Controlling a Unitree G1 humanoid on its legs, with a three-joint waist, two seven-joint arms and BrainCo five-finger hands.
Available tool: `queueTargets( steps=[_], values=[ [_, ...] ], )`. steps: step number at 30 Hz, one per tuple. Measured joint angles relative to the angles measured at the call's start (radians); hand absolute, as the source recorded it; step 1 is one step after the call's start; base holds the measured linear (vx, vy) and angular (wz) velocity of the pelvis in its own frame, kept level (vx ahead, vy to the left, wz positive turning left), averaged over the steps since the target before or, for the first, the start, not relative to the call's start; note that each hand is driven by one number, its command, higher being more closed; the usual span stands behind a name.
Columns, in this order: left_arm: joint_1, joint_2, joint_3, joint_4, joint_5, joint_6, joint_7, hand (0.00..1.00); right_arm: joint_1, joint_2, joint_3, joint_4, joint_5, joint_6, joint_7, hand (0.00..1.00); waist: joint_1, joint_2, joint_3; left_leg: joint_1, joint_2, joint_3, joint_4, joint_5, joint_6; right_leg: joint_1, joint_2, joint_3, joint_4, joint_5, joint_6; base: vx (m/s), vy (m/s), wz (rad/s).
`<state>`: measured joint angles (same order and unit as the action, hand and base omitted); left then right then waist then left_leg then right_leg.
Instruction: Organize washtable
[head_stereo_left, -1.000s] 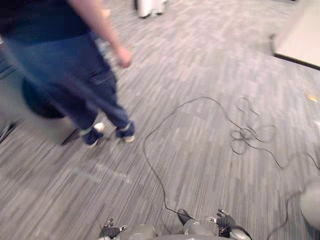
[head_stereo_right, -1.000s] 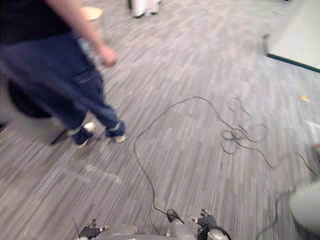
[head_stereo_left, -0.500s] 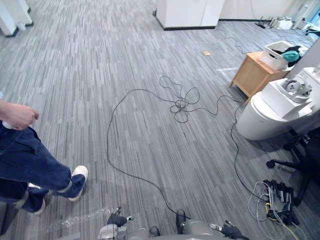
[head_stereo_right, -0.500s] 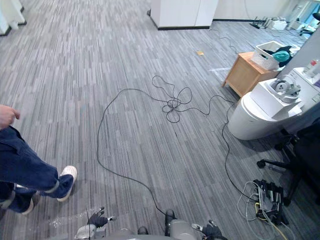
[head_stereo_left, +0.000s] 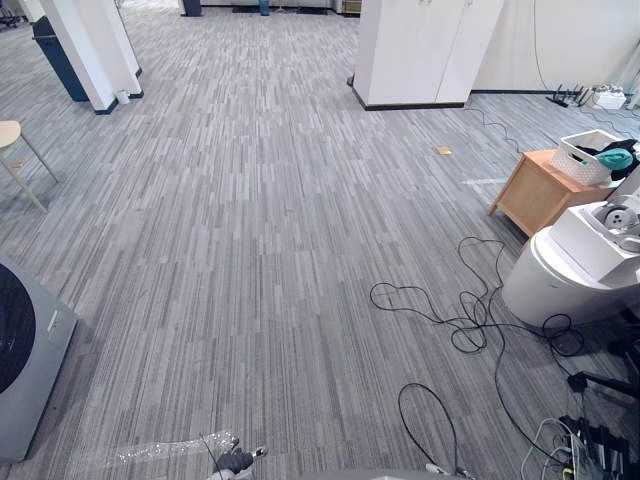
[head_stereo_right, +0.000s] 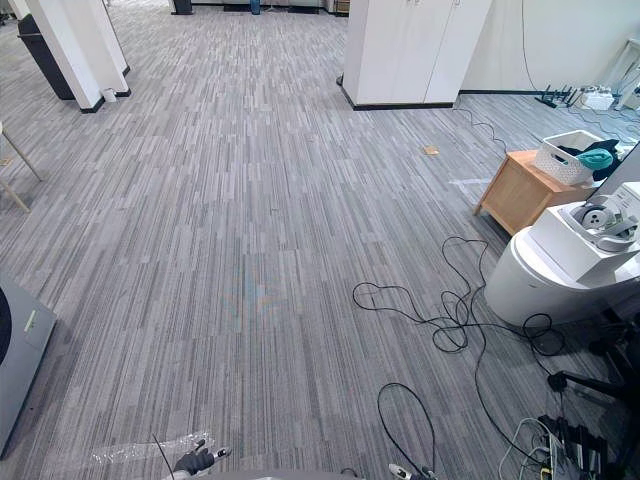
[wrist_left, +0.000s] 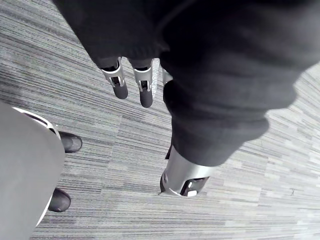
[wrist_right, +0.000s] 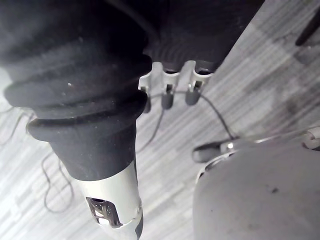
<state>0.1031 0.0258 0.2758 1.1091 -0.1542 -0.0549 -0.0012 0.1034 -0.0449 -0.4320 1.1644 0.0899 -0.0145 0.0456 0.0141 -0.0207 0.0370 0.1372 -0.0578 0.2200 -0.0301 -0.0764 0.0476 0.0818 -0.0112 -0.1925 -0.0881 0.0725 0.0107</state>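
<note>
Grey striped carpet (head_stereo_left: 250, 250) is laid wide ahead, and nothing is being handled. The left hand (wrist_left: 119, 82) is hung at the side, fingers straight and slack, and the right hand (wrist_right: 168, 95) is likewise loose and empty. The white rounded bench (head_stereo_left: 560, 285), judged to be the washtable, is placed far right, near a wooden bench (head_stereo_left: 535, 190) carrying a white basket (head_stereo_left: 585, 158). A turn to the right is called for, and the white bench should be squared up to before any reach is tried.
</note>
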Motion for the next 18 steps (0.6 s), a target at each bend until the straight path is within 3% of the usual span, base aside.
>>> queueTargets(
  steps=[4, 6, 10, 15, 18],
  values=[
    [0.005, 0.010, -0.071, -0.030, 0.003, -0.004, 0.003, 0.00, -0.002, 0.001, 0.022, -0.036, 0.013, -0.008, -0.003, 0.00, 0.000, 0.005, -0.003, -0.034, 0.000, 0.001, -0.001, -0.002, -0.003, -0.045, -0.001, 0.003, 0.012, -0.002, 0.001, -0.01, 0.003, -0.03],
    [0.009, 0.017, -0.125, -0.056, 0.010, -0.014, 0.003, 0.00, -0.016, 0.002, 0.021, -0.065, 0.043, -0.038, -0.011, 0.00, -0.001, 0.007, -0.003, -0.063, -0.002, 0.005, 0.004, -0.001, -0.003, -0.082, -0.004, 0.008, 0.023, -0.003, 0.002, 0.02, 0.012, -0.10],
    [0.007, 0.026, -0.228, -0.086, 0.021, -0.035, 0.011, 0.00, -0.086, -0.019, 0.041, -0.080, 0.136, -0.116, -0.051, 0.00, -0.004, 0.036, 0.016, -0.074, -0.007, 0.035, 0.016, 0.002, 0.003, -0.112, 0.002, 0.054, 0.031, 0.004, 0.001, 0.01, 0.024, -0.30],
    [0.001, 0.026, -0.233, -0.078, 0.022, -0.072, 0.053, 0.00, -0.075, 0.027, 0.054, -0.017, 0.075, -0.092, -0.071, 0.00, -0.002, 0.024, 0.028, -0.085, -0.010, 0.037, 0.034, 0.001, 0.002, -0.118, 0.001, 0.091, 0.022, 0.013, 0.002, 0.02, 0.003, -0.25],
    [-0.004, 0.022, -0.198, -0.043, 0.032, -0.069, 0.068, 0.00, -0.054, 0.035, 0.017, -0.002, 0.074, -0.075, -0.095, 0.00, -0.005, 0.018, 0.032, -0.086, -0.014, 0.031, 0.038, 0.001, 0.002, -0.116, -0.003, 0.102, 0.010, 0.021, 0.004, 0.01, 0.002, -0.12]
  ],
)
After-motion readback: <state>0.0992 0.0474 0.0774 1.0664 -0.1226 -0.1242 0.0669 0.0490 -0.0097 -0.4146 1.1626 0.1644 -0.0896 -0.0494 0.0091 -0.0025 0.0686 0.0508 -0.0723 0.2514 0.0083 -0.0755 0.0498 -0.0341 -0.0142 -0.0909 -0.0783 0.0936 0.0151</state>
